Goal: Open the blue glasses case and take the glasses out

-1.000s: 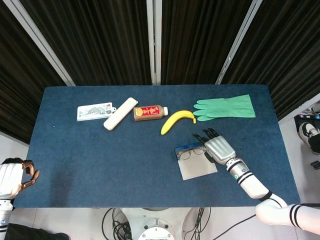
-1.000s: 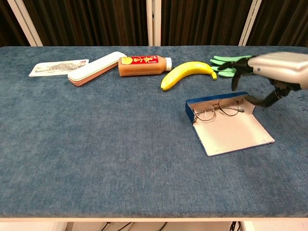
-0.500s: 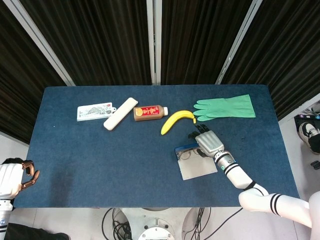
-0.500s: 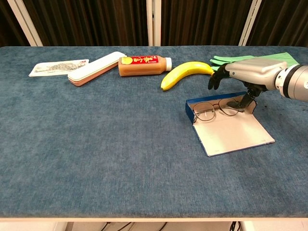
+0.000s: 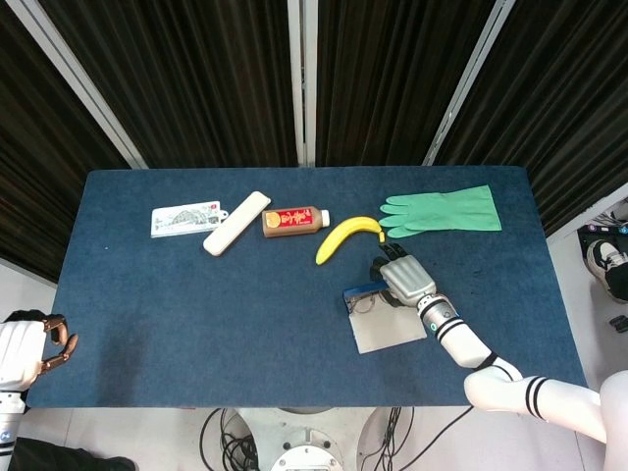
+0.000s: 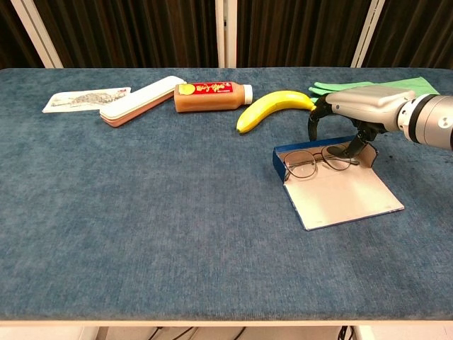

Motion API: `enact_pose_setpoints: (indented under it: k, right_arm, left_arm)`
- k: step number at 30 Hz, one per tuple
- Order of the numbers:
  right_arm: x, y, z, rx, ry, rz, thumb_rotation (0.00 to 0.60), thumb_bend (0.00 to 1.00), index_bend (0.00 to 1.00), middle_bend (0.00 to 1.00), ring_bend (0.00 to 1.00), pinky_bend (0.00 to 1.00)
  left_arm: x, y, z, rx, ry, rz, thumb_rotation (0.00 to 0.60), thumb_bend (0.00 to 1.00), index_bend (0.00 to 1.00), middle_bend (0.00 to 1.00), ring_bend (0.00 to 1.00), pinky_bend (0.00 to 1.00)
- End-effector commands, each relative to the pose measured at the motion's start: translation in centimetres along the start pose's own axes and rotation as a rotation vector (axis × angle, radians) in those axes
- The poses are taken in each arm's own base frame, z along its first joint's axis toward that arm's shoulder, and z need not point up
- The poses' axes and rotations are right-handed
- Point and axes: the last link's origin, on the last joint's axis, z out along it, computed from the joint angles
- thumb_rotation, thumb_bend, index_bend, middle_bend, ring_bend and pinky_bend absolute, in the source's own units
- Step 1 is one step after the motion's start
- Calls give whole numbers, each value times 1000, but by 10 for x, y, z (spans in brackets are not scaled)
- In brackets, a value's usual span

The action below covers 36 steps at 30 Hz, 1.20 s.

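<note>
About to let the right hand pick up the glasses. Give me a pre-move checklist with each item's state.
1. Case open, lid flat on the table: ok.
2. Glasses in view in the case, against its blue wall: ok.
3. Right hand over the glasses, fingers reaching down at their right end: ok.
4. Fingers closed on the frame: cannot tell; the chest view shows them beside it, but contact is unclear.
5. Banana and glove apart from the case: ok.
6. Left hand off the table at its left edge, away from the work: ok.
</note>
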Motion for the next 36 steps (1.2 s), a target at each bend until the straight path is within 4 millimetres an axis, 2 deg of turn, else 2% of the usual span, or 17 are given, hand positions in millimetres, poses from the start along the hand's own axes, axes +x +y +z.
enact_pose_setpoints:
  k: [1,12,19,22,28,36]
  right_arm:
    - [0,-1,1,0,-1,-1,600,385,422,249,0,0]
    - [1,-3,4,0,-3,-6,600,419,482,278,0,0]
    - [5,-7,7,6,31,-6,600,425,618,339,0,0]
    - [9,-11,8,9,81,-18,600,435,662,359,0,0]
    - [12,-23,14,4,218,-75,600,436,688,367,0,0]
    - [-4,-38,24,-14,385,-67,600,426,700,366,0,0]
  left_arm:
    - [0,0,0,0,0,0,600,328,709,679,489,430]
    - [0,0,0,-1,0,-2,600,327,709,679,489,430]
    - [0,0,0,0,1,-5,600,328,709,679,489,430]
    - [0,0,0,-1,0,-4,600,328,708,679,489,430]
    - [0,0,0,-1,0,-6,600,328,708,679,489,430]
    - [0,0,0,-1,0,-8,600,328,708,679,489,430]
